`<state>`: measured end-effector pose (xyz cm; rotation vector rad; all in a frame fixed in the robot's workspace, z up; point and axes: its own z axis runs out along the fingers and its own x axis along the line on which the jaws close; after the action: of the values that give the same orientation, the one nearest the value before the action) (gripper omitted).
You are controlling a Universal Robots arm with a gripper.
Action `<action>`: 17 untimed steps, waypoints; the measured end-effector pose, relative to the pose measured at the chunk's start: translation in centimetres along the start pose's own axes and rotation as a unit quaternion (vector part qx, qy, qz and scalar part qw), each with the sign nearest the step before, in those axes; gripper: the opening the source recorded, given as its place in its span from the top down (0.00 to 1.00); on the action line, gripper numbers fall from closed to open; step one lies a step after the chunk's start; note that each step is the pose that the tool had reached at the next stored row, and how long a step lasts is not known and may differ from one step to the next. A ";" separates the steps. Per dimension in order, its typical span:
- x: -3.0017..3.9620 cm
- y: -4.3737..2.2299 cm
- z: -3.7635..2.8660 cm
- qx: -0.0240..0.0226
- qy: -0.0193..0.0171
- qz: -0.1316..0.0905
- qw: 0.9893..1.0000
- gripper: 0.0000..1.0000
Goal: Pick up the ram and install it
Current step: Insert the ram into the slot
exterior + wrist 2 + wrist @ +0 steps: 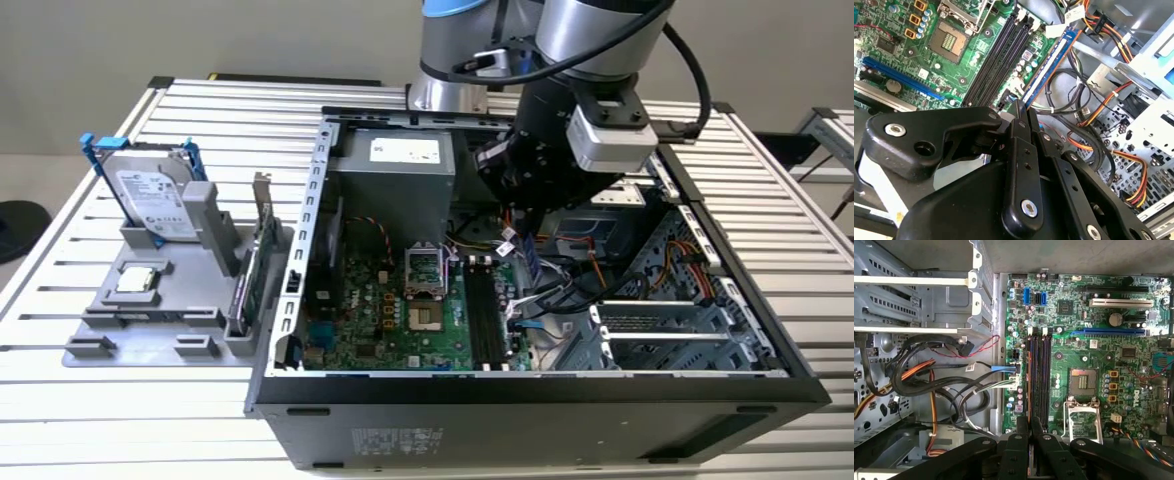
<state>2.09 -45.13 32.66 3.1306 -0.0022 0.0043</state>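
Blue-green ram [1046, 67] stands edge-on, clamped between the gripper [1028, 432] fingers, its length parallel to the slots [1040, 375].

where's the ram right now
In the second wrist view, the ram is clamped in the gripper over the motherboard, beside the black memory slots.

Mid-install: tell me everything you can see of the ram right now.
The ram is a long, narrow, flat stick, blue with a pale strip along it in the second wrist view. It is pinched near its middle in the closed gripper; one end points out over the green motherboard. In the first wrist view it is a thin edge running along the black memory slots. Whether it is seated cannot be told.
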 end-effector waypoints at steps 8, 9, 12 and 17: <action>-0.01 0.00 0.38 0.000 0.000 0.000 1.000 1.00; -0.01 -0.01 0.43 0.000 0.000 0.000 1.000 1.00; -0.01 -0.01 0.58 0.000 0.000 0.000 1.000 1.00; -0.01 -0.01 0.81 0.000 0.000 0.000 1.000 1.00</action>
<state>2.08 -45.13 31.85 3.1306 -0.0025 0.0042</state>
